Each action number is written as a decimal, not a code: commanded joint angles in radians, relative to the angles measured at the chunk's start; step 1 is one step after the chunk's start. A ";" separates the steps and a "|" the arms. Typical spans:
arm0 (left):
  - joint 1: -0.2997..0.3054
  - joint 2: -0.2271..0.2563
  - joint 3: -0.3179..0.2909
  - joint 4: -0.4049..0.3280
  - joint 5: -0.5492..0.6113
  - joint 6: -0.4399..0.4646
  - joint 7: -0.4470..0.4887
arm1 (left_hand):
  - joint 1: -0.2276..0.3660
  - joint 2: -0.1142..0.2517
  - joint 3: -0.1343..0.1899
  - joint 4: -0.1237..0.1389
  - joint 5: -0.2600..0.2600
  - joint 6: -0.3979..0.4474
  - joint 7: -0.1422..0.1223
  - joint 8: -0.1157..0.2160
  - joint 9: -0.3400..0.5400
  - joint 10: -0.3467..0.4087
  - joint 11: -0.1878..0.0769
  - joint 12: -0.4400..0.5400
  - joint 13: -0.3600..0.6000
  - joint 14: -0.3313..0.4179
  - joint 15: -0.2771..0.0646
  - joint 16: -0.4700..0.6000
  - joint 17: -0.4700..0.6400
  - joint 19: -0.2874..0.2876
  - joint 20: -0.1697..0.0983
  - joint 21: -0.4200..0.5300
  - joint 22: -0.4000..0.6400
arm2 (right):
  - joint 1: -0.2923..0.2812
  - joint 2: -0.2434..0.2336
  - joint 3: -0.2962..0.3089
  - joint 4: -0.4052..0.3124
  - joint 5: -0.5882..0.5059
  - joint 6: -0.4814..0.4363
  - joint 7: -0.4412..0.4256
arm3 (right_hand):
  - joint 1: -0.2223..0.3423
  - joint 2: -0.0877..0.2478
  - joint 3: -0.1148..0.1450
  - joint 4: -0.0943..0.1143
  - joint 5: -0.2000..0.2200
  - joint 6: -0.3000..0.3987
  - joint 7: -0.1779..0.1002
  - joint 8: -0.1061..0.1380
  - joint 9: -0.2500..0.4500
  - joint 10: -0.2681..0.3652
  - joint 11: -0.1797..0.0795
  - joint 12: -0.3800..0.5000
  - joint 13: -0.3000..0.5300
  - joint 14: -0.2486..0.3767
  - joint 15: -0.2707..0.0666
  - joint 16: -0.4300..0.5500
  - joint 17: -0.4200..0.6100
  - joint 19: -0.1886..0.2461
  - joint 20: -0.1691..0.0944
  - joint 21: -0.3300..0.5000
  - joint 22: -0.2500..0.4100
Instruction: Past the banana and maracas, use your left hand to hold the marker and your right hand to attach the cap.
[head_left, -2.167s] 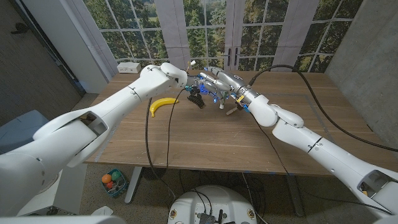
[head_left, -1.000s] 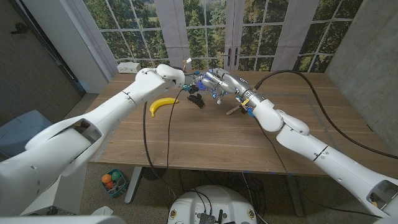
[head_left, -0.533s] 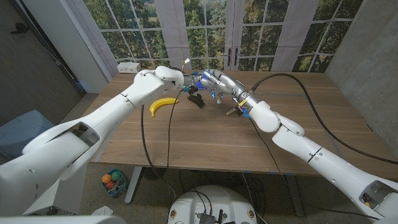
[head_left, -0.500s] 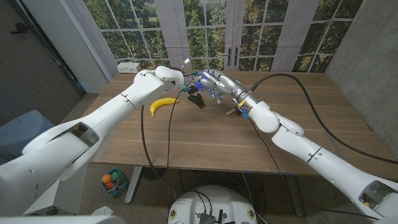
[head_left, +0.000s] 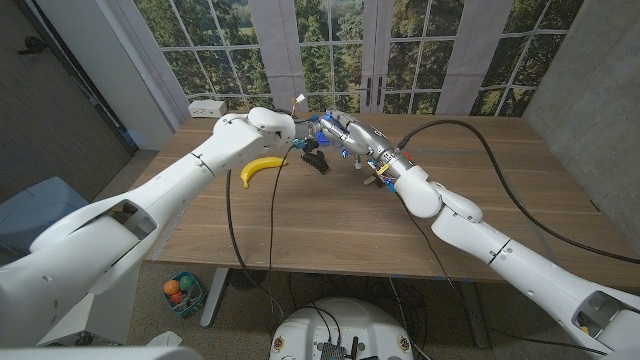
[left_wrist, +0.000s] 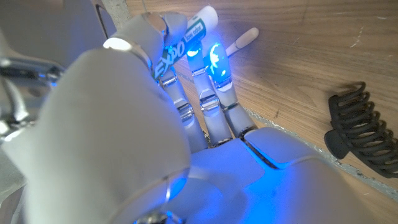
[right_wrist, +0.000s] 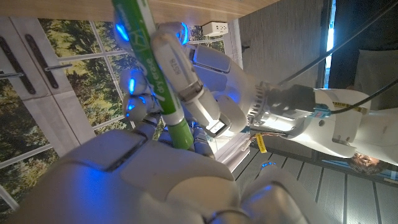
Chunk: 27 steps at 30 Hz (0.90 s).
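Your left hand is up over the far middle of the bench, beyond the banana, and it grasps the marker: in the left wrist view the white barrel with its printed label runs between the fingers, one end poking out past them. So the holding half of the job looks done. Your right hand sits just beside the left one, and in the right wrist view a green pen-like piece runs up along its fingers, close against the left hand's fingers. I take that for the cap end of the work, but you cannot tell from these pictures whether the cap is seated, only lined up, or even pinched firmly. On the bench below the hands lie a black hair clip and a wooden-handled thing. What is left, by my reading, is for the right hand to let go and draw away.
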 joint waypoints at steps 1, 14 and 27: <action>0.006 0.019 0.006 -0.026 0.031 0.010 0.032 | -0.008 0.008 0.034 0.038 0.007 -0.002 -0.006 0.001 0.004 0.031 -0.024 -0.001 0.003 0.241 -0.256 0.003 0.171 -0.005 -0.121 0.005 0.004 | -0.037 -0.005 0.088 0.003 0.087 0.059 -0.095 | 0.012 0.027 0.001 0.002 0.001 0.013 -0.014 0.006 0.003 0.012 -0.014 0.007 0.002 0.012 -0.007 0.005 -0.001 0.063 -0.039 -0.006 0.003; -0.002 0.027 0.024 -0.051 0.076 0.033 0.054 | -0.004 0.012 0.032 0.039 0.007 -0.013 -0.006 0.003 0.016 0.024 -0.022 -0.001 0.008 0.239 -0.256 0.002 0.177 -0.010 -0.121 0.006 0.001 | -0.082 0.009 0.161 0.023 0.180 0.179 -0.159 | 0.051 0.010 0.012 -0.031 0.004 0.030 -0.133 0.008 0.004 0.002 -0.059 0.004 0.003 0.050 -0.028 0.014 -0.013 0.113 0.013 -0.009 0.005; -0.023 0.033 0.043 -0.066 0.102 0.070 0.043 | -0.003 0.015 0.030 0.040 0.006 -0.015 -0.005 0.000 0.014 0.019 -0.021 -0.001 0.011 0.235 -0.256 -0.004 0.176 -0.013 -0.120 0.008 0.001 | -0.107 0.017 0.207 0.036 0.174 0.231 -0.201 | 0.062 0.008 0.018 -0.042 0.006 0.043 -0.157 0.011 0.004 0.008 -0.065 0.007 0.003 0.062 -0.036 0.016 -0.014 0.128 -0.001 -0.011 0.006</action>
